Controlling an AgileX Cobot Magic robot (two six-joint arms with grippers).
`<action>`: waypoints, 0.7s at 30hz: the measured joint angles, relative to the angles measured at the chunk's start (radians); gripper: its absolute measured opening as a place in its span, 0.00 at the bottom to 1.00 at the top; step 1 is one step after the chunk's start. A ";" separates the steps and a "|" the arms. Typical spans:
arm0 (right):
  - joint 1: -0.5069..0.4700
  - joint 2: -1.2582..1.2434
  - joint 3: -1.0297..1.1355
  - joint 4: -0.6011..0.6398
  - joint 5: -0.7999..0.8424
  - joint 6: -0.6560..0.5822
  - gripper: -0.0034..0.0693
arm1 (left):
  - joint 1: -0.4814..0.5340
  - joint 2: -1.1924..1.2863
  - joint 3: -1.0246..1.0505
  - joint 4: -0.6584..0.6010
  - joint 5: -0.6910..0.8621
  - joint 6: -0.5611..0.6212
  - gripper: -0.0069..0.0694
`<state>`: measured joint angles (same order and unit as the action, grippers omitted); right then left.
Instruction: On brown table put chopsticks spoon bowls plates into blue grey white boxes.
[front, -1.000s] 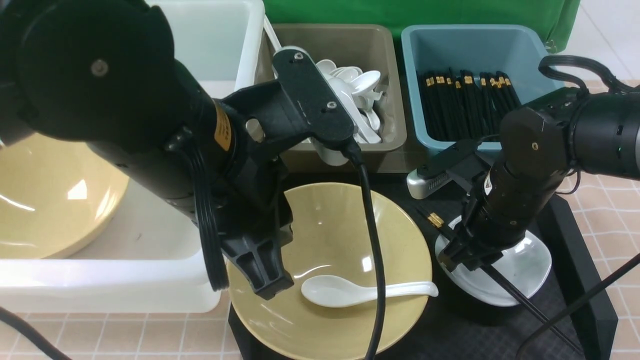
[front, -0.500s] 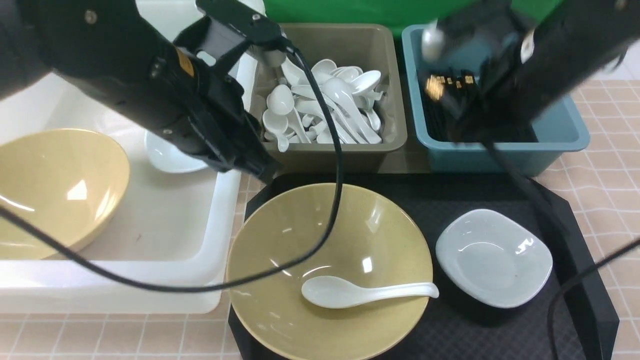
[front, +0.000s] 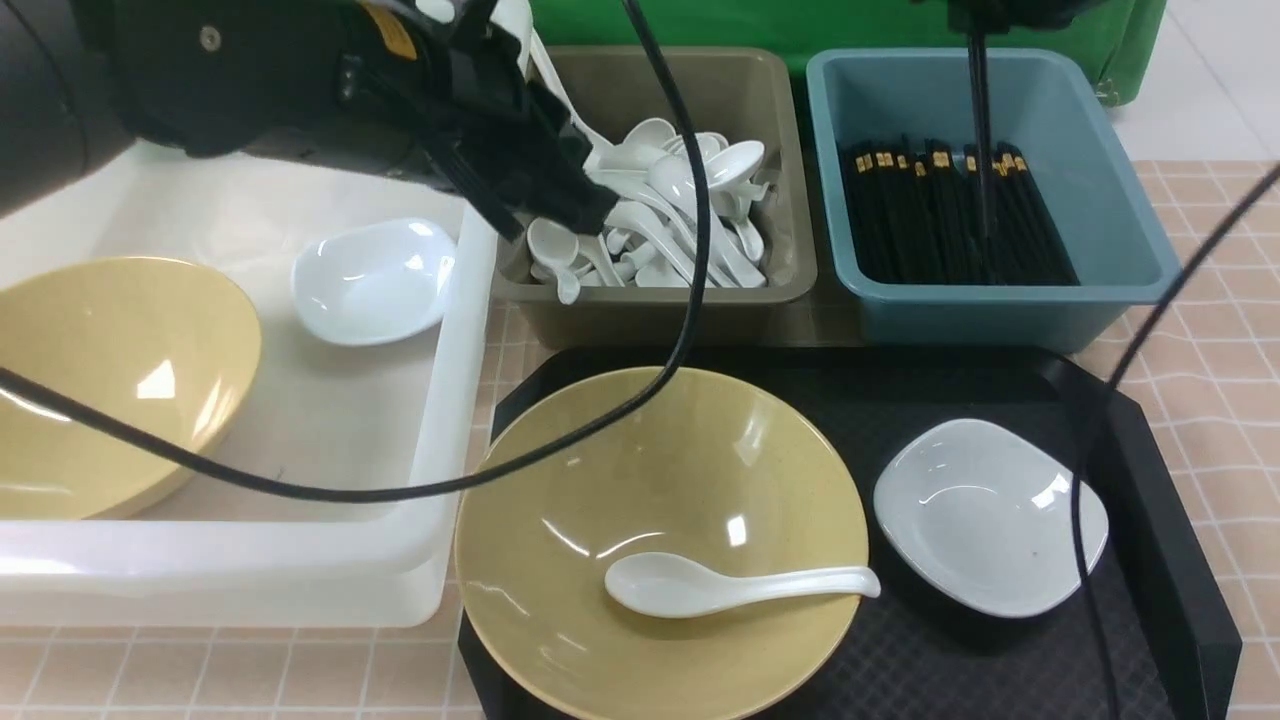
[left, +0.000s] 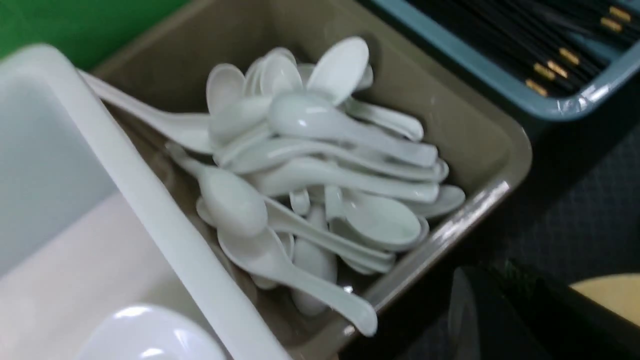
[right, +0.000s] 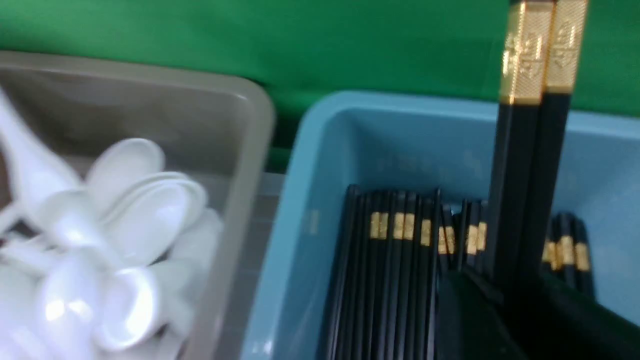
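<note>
My right end effector (right: 520, 300) clamps chopsticks (front: 980, 130) upright over the blue box (front: 1105, 150), one o'clock. My left end effector (front: 562, 208) seems pressed together.

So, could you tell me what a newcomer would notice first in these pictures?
Probably the big yellow bowl on the left side of the black tray, a single white spoon lying inside it. Then the pair of chopsticks hanging upright from the right gripper over the blue box, and the heap of spoons in the grey box.
</note>
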<state>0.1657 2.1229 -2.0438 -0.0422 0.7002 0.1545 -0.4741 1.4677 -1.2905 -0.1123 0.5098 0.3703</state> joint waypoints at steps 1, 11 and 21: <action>-0.005 0.020 -0.015 0.000 0.003 0.003 0.28 | 0.000 0.000 0.000 0.000 -0.011 0.000 0.10; -0.014 0.140 -0.158 0.021 0.290 -0.058 0.58 | 0.000 -0.086 0.000 0.019 -0.021 0.005 0.10; 0.020 0.013 -0.342 0.272 0.547 -0.408 0.69 | 0.011 -0.362 0.062 0.130 0.226 -0.031 0.10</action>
<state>0.1856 2.1363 -2.3863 0.2302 1.2469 -0.2531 -0.4629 1.1056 -1.2287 0.0178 0.7360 0.3394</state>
